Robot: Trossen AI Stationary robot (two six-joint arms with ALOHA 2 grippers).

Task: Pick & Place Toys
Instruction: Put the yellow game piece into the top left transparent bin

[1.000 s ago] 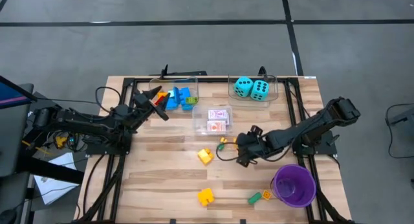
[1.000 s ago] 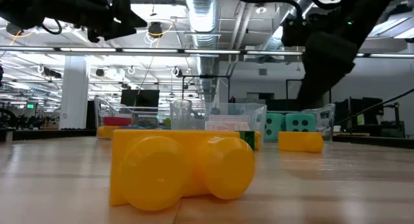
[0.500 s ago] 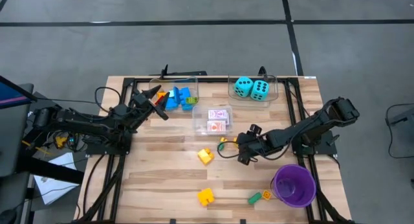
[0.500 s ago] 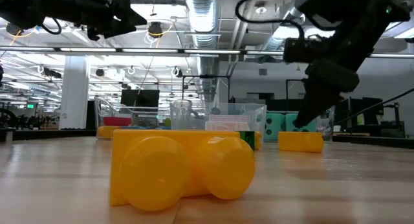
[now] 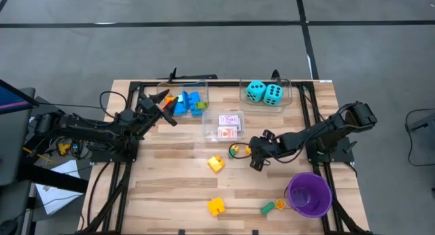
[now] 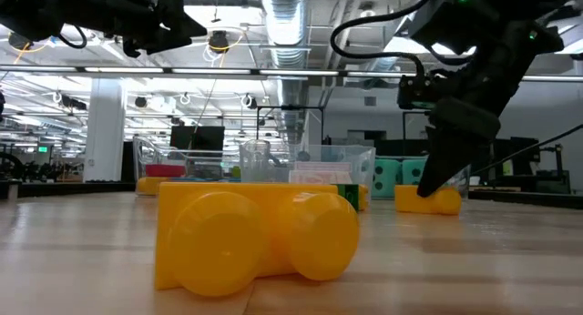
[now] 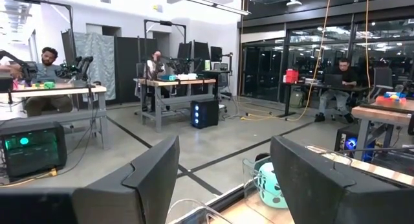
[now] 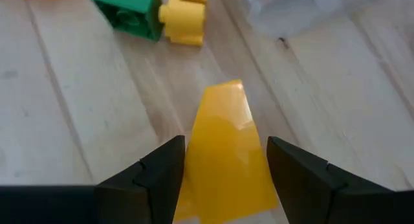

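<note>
**Bins filled, bricks loose on desk**

Back bins hold bricks (image 5: 185,102), card packs (image 5: 230,125), two dice (image 5: 264,92). Purple cup (image 5: 308,194) stands near the front. Right end effector (image 5: 253,153), fingers apart, straddles a yellow brick (image 8: 228,153) on the wooden desk (image 5: 170,187). Left end effector (image 5: 163,111), open, hovers by the brick bin.

High view: straight down over the whole counter (image 5: 177,181). Low view: level at counter height, very close behind a big yellow brick (image 6: 255,235), facing the room. Left wrist: aimed outward into the room. Right wrist: close above the boards, sharing the small yellow brick (image 8: 228,149) with the low view.
</note>
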